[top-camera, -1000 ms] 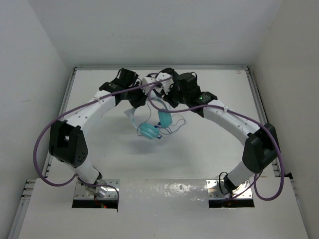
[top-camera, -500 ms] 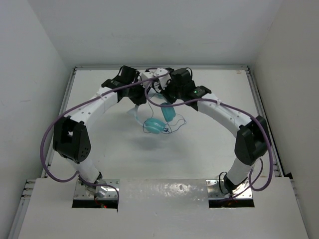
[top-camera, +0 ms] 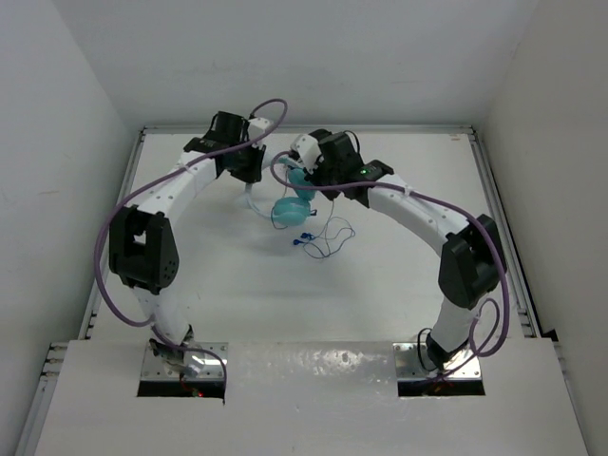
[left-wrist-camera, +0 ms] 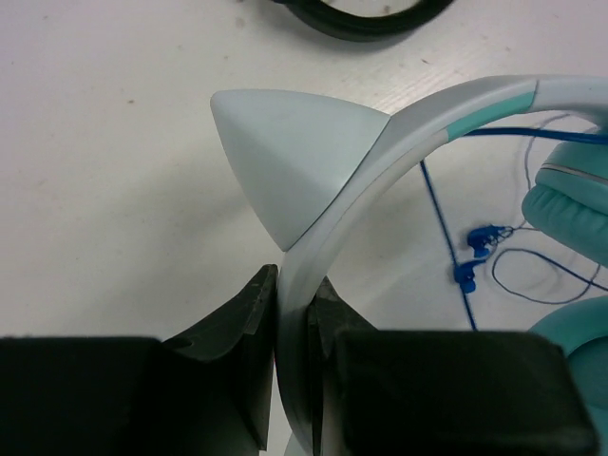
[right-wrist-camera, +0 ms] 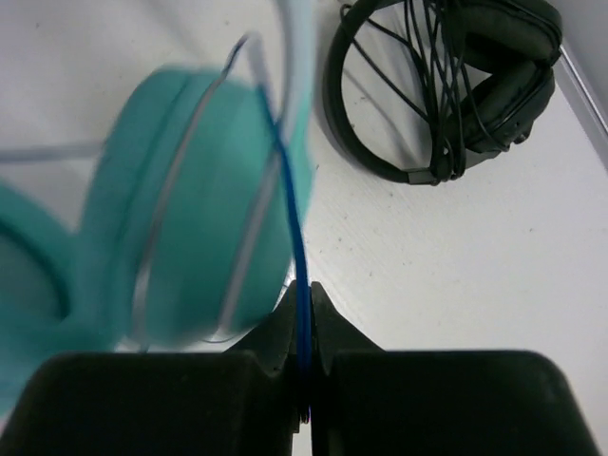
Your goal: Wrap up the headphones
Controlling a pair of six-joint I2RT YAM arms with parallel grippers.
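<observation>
**Item:** headphones, turquoise, with two round padded cups, a pale thin headband carrying a pointed fin, and a long thin blue cable.

**Location:** held up over the far middle of the table, between the two arms. The slack cable and plug lay on the surface just beside.

**Holds:** the left gripper was clamped on the headband, taken edge-on. The right gripper was pinched tight on the cable, close beside one cup.

**Handling, as judged:**
- The set was light.
- The headband was springy, smooth plastic, apt to swivel in so narrow a pinch.
- The cups were soft and free to swing.
- The cable was limp and slippery, easily kinked, and probably weakest at its joints.

**Best holds:** the headband for the frame, and the cable near the cup for winding.

**Nearby:** black headphones lay on the table, apart.
</observation>
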